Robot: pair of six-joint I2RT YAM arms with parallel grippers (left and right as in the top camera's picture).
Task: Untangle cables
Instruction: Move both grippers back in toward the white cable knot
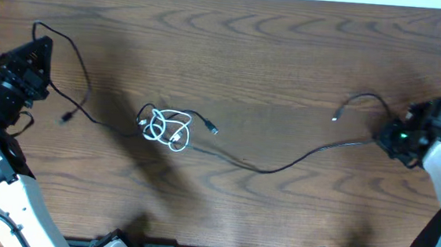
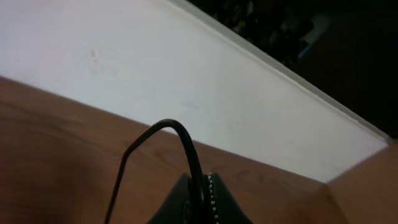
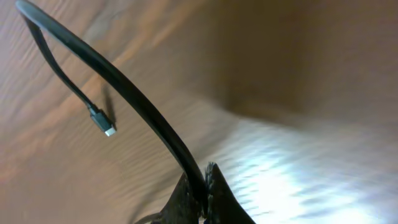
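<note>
A white cable (image 1: 165, 127) lies in a small tangled coil left of the table's middle, with a black plug end (image 1: 212, 128) beside it. Black cables run out of the coil to both sides. My left gripper (image 1: 41, 46) at the far left is shut on a black cable (image 2: 180, 134), which arches up from the fingertips (image 2: 214, 193) of the gripper (image 2: 200, 186). My right gripper (image 1: 385, 139) at the far right is shut on the other black cable (image 3: 124, 87), pinched at the gripper's tips (image 3: 205, 180). That cable's free end loops round to a small plug (image 3: 109, 130).
The wooden table (image 1: 273, 57) has a white wall strip (image 2: 186, 74) along its far edge. A black plug (image 1: 65, 117) hangs near the left arm from the cable in its gripper. A long slack run of black cable (image 1: 280, 166) lies between the coil and the right gripper.
</note>
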